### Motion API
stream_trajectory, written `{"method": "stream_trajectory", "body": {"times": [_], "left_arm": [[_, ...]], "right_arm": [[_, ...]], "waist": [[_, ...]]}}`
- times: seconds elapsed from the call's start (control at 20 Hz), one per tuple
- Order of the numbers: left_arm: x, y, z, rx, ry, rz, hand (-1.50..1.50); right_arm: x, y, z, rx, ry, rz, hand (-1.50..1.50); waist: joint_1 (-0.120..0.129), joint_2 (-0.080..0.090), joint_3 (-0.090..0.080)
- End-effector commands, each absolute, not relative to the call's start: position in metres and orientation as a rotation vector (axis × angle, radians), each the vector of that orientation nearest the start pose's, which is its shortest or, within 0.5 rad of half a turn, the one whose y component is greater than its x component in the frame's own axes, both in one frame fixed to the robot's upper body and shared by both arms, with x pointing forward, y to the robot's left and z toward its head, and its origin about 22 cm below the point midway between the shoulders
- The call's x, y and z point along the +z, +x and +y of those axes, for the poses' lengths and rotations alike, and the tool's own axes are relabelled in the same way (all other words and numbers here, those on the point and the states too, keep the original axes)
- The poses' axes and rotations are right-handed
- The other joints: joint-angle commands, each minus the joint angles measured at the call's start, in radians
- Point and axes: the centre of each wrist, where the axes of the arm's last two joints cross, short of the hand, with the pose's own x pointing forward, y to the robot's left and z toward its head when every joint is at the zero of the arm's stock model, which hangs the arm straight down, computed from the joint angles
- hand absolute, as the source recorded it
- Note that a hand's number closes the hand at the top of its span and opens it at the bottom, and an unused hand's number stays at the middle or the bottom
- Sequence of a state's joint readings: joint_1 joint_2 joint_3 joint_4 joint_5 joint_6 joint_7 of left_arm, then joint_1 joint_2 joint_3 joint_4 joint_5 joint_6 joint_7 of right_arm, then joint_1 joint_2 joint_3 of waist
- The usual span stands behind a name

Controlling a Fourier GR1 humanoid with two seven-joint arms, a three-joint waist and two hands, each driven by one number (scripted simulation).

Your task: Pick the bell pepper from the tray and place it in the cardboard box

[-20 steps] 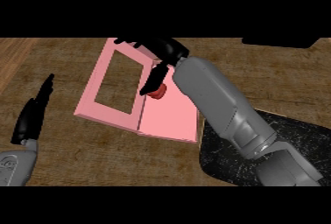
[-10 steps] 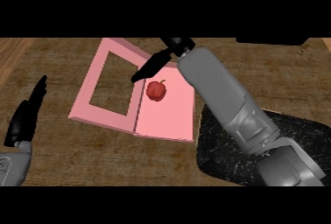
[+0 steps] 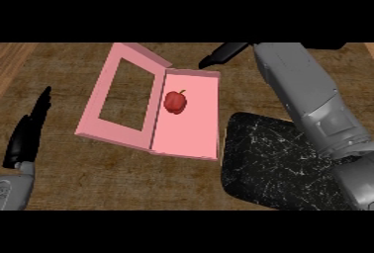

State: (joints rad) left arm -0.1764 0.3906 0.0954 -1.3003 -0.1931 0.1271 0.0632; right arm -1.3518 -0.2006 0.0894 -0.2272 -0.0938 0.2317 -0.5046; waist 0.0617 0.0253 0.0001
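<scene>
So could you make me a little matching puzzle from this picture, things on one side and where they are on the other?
Things:
1. small red bell pepper
2. dark speckled rectangular tray
3. left robot hand
4. right robot hand

Places:
A. at the view's left edge, fingers straight, resting
B. inside the pink open box, on its floor
C. on the wooden counter, right of the pink box
D. above the box's far right corner, holding nothing

Pairs: 1-B, 2-C, 3-A, 4-D
</scene>
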Motion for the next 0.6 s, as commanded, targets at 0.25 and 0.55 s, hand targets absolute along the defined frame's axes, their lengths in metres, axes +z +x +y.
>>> {"method": "stream_trajectory", "body": {"times": [0.25,0.55], "left_arm": [[0.027,0.292,0.341,-0.264,0.614,-1.428,0.00],[0.036,0.293,0.333,-0.275,0.583,-1.441,0.00]], "right_arm": [[0.171,0.478,-0.254,0.640,0.177,-1.924,-1.50],[0.195,0.471,-0.304,0.770,0.143,-1.887,-1.50]], "waist": [[0.017,0.021,0.001],[0.034,0.018,0.003]]}}
